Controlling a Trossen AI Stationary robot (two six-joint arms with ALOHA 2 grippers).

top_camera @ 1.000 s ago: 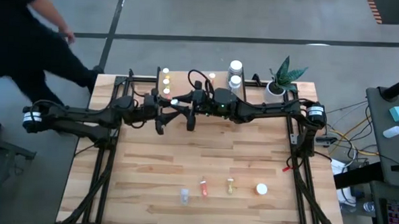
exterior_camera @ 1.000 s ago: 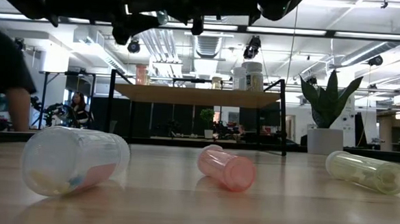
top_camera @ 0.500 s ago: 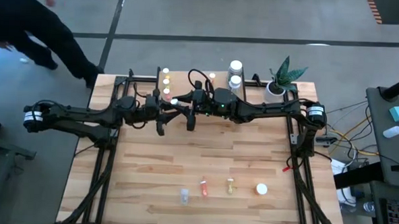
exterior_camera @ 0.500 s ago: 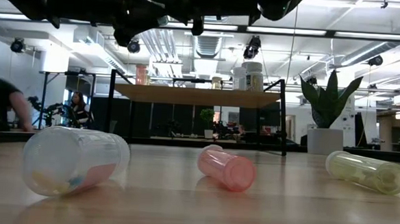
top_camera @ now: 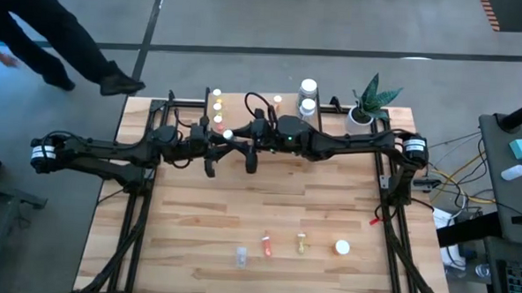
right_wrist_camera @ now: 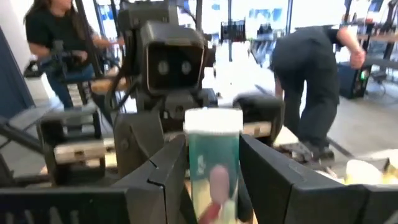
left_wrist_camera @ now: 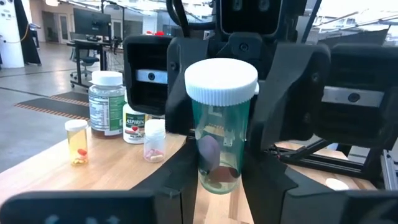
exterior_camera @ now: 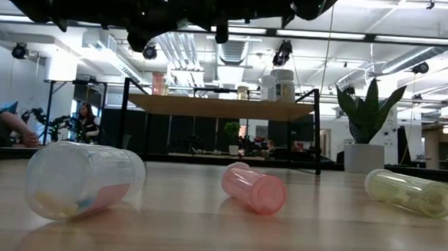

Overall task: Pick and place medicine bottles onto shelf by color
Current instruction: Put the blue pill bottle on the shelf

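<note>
From above, the left gripper (top_camera: 215,143) and right gripper (top_camera: 241,143) meet over the table's far middle, just near of the shelf (top_camera: 245,102), both pinching one white-capped vial (top_camera: 228,134). In the left wrist view the vial (left_wrist_camera: 220,124) stands upright, cap up, long axis vertical. With both grippers clamped, any pull apart could twist or drop it.

Robotics lab: open-plan hall, exposed ceiling ducts (exterior_camera: 212,52), other robot rigs (exterior_camera: 55,120).

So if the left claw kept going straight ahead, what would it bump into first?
Probably the right claw. The left claw faces it head-on, and both look clamped on one white-capped bottle between them.
</note>
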